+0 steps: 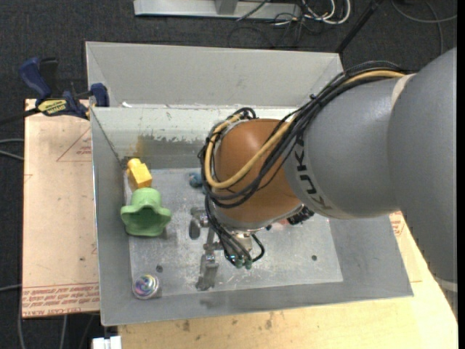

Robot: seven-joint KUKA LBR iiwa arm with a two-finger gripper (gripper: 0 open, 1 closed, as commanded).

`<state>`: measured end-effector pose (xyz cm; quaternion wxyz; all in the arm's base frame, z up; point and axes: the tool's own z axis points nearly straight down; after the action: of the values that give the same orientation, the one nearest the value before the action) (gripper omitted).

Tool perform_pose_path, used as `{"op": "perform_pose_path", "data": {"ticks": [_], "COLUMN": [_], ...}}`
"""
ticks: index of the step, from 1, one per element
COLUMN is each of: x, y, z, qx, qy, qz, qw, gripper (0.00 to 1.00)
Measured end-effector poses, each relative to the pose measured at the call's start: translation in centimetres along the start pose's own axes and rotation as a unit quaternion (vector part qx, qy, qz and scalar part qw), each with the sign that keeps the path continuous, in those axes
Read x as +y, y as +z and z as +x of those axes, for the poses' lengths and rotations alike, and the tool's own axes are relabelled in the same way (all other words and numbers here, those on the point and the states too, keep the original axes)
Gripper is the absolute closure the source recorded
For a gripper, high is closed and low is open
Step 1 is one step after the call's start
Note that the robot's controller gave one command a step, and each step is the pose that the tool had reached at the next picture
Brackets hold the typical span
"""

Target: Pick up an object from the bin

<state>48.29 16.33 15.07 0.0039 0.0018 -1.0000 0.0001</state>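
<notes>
My gripper (209,267) hangs below the orange wrist cover, low over the bin floor near the front middle, with bare floor under it. To its left stands a green flower-shaped cup (145,211). A small shiny ball with a purple patch (145,286) lies in front of the cup, in the front left corner. A yellow block (139,172) sits behind the green cup against the left wall. A small blue thing (195,179) peeks out at the cover's left edge, mostly hidden.
The arm and its orange cover with looped cables hang over the bin's middle and right, hiding the floor beneath. The bin's walls stand close on the left and front.
</notes>
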Motion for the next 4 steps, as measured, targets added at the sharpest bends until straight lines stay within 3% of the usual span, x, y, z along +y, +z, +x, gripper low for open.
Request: {"op": "perform_pose_path", "data": {"ticks": [1, 2, 3, 4], "x": [5.5, 6.6, 8.2, 8.1], "y": [6.0, 5.1, 5.0, 7.7], "z": [-5.6, -2.6, -2.7, -0.4], "qx": [-0.0039, -0.0035, -0.0055, -0.0125], "qy": [-0.035, 0.129, 0.004, -0.223], "qz": [0.0, -0.001, -0.001, -0.001], "qw": [0.9994, 0.9916, 1.0, 0.9748], "gripper": [0.0, 0.0, 0.0, 0.0]}}
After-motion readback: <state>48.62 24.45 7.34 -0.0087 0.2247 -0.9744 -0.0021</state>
